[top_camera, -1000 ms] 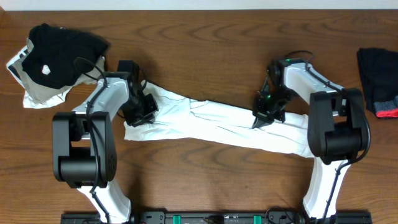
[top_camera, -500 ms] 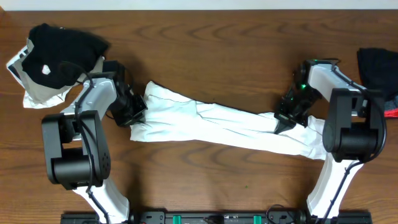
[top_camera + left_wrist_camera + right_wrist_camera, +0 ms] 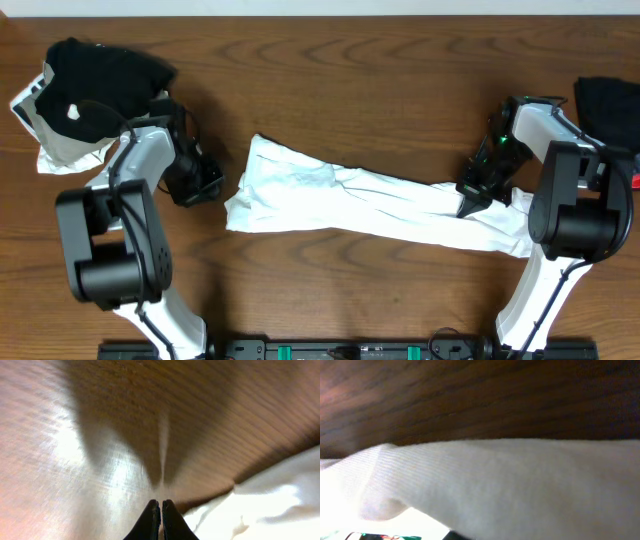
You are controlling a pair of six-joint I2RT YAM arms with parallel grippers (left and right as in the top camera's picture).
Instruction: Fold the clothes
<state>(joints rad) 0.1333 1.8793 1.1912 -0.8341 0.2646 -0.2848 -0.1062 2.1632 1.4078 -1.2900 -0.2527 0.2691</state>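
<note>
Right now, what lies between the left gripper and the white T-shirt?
Only a narrow strip of bare wooden table separates the left gripper from the white T-shirt's edge; the overhead view shows it.

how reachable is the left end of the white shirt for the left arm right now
Probably easily: the left gripper sits shut just beside the white shirt, off its left edge, with only bare table between them. It would need to open first.

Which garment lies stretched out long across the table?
The white T-shirt, mid-table; the black garment far left and the red-trimmed garment far right sit bunched.
</note>
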